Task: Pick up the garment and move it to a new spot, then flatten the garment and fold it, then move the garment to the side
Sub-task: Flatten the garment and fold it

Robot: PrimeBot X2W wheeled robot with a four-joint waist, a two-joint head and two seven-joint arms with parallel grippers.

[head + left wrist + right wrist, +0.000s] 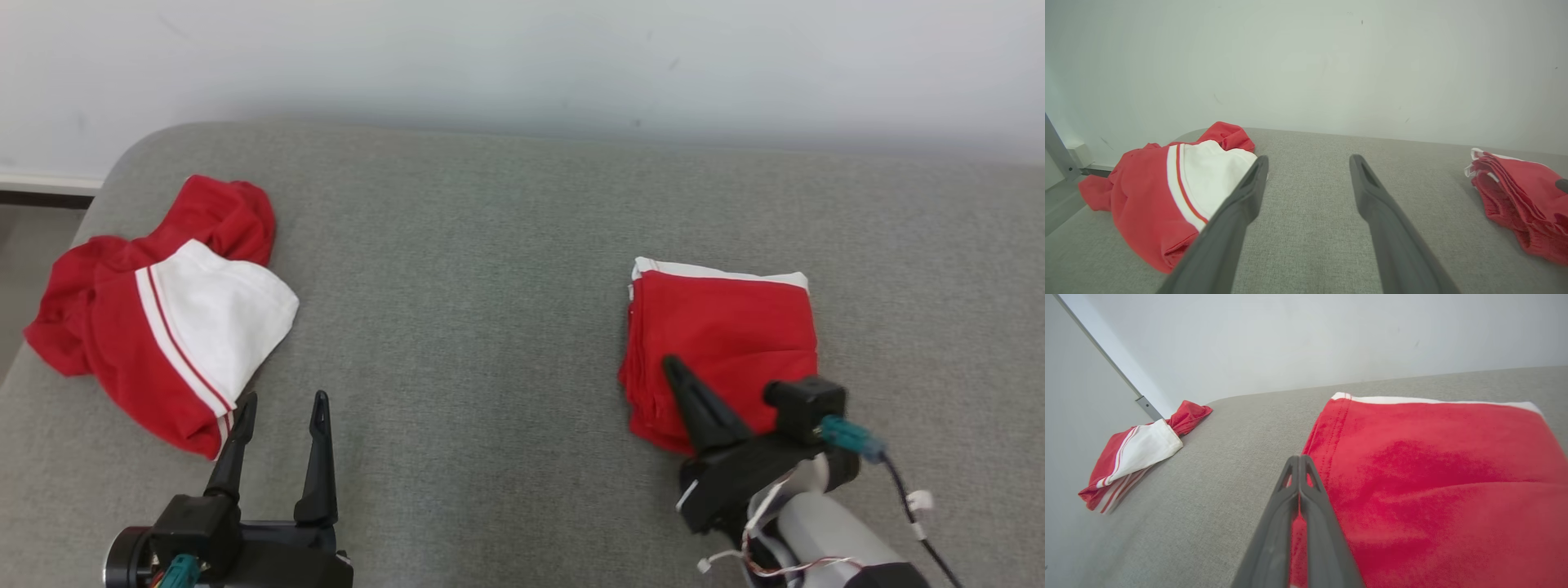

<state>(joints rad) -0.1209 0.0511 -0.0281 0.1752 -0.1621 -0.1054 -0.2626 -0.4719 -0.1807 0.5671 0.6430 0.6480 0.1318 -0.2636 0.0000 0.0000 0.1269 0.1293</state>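
Note:
A folded red garment (722, 343) with a white edge lies on the right of the grey padded surface (490, 286). My right gripper (671, 363) is shut, its fingers (1299, 486) pressed together over the folded garment's (1433, 477) left edge, with no cloth seen between the tips. A crumpled red and white garment (163, 318) lies at the left. My left gripper (282, 404) stands open just right of its near corner, touching nothing. The left wrist view has the open gripper (1308, 159) between the crumpled garment (1159, 196) and the folded one (1523, 192).
A pale wall (522, 57) runs behind the surface. The surface's rounded left edge (98, 196) drops to the floor beside the crumpled garment (1131, 453). Bare grey cloth (1310, 196) stretches between the two garments.

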